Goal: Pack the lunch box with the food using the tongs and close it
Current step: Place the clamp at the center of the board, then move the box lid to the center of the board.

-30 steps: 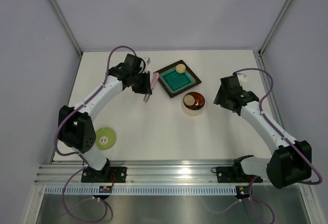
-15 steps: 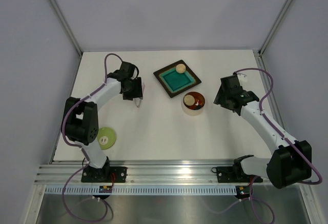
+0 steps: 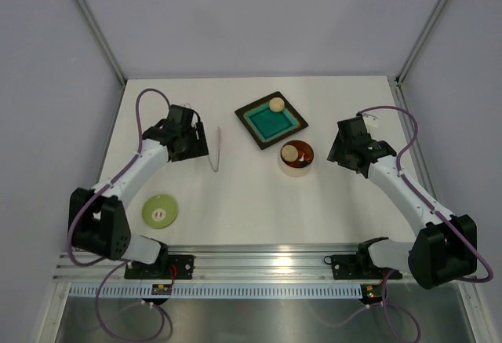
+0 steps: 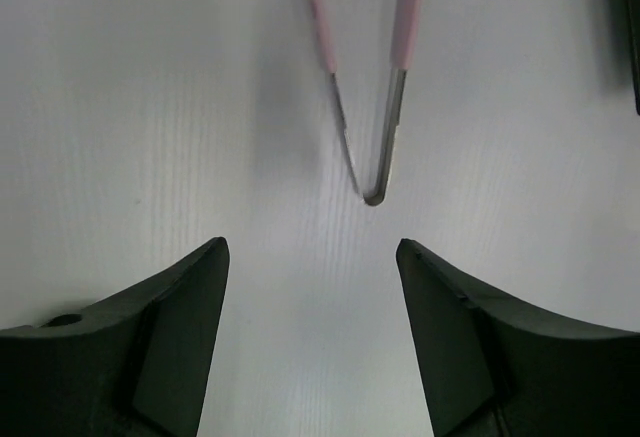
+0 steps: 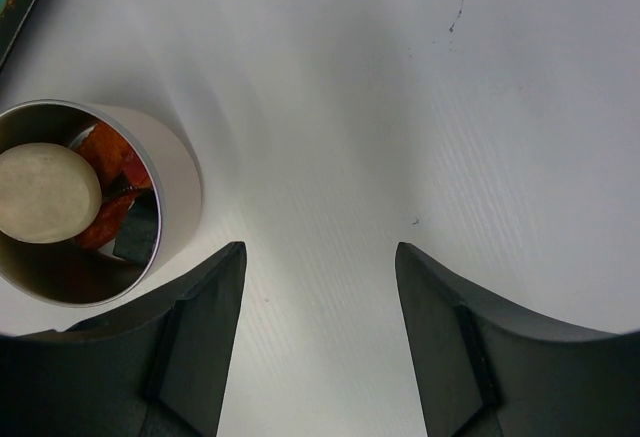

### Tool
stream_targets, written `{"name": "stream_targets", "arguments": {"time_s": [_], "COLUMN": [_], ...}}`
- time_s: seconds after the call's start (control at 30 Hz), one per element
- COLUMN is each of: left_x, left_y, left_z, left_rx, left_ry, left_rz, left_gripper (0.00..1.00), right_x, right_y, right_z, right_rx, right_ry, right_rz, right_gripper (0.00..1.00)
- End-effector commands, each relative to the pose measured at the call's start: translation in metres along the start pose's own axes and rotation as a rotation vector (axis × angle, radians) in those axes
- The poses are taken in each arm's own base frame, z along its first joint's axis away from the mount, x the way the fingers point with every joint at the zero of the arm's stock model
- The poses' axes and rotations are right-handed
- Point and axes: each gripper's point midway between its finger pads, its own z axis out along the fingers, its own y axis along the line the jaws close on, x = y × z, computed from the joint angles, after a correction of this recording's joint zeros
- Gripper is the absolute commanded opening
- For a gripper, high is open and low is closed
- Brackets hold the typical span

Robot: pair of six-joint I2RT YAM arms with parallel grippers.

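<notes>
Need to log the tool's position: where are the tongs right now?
In the top view, the tongs lie flat on the table's left half, between the open left claw and the teal tray, touching neither.

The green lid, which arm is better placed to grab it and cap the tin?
Left, probably. The lid lies on the left side near that arm's base; the left fingers are open and empty by the tongs. The right fingers sit by the lunch box, farther off.

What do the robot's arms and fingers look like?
The left arm and right arm match: white tubular links, bulky black joints, and a purple cable looping along each. The fingers are dark, matte and wedge-shaped.
</notes>
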Motion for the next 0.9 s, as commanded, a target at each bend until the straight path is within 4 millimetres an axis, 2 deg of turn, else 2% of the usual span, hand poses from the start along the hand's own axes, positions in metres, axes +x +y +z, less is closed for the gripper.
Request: {"name": "stream_targets", "arguments": {"time_s": [0.0, 0.03, 0.07, 0.17, 0.2, 0.23, 0.3, 0.6, 0.87], "left_x": [0.028, 0.037, 0.058, 0.088, 0.099, 0.103, 0.115, 0.126, 0.124], "left_y": [0.046, 0.054, 0.061, 0.077, 0.085, 0.091, 0.099, 0.102, 0.103], "left_z": [-0.024, -0.027, -0.032, -0.040, -0.043, -0.044, -0.043, -0.020, -0.001], "left_rx": [-0.186, -0.216, -0.228, -0.320, -0.351, -0.388, -0.426, -0.507, -0.531], "left_ry": [-0.028, -0.028, -0.014, -0.019, -0.021, -0.038, -0.030, 0.035, 0.045], "left_rz": [-0.118, -0.154, -0.218, -0.339, -0.364, -0.405, -0.427, -0.429, -0.385], "left_gripper": [0.66, 0.65, 0.65, 0.66, 0.64, 0.55, 0.52, 0.50, 0.47], "right_x": [-0.010, -0.008, -0.009, -0.008, -0.008, -0.009, -0.009, -0.013, -0.012], "right_y": [0.002, 0.003, 0.005, 0.010, 0.010, 0.013, 0.015, 0.013, 0.013], "right_z": [-0.003, -0.001, 0.000, 0.003, 0.004, 0.004, 0.004, -0.002, -0.002], "right_rx": [-0.021, -0.027, -0.034, -0.049, -0.048, -0.060, -0.068, -0.067, -0.067], "right_ry": [-0.048, -0.042, -0.043, -0.031, -0.028, -0.030, -0.028, -0.041, -0.036], "right_rz": [0.021, 0.021, 0.023, 0.020, 0.021, 0.020, 0.020, 0.014, 0.013], "right_gripper": [0.69, 0.69, 0.69, 0.69, 0.69, 0.69, 0.69, 0.69, 0.69]}}
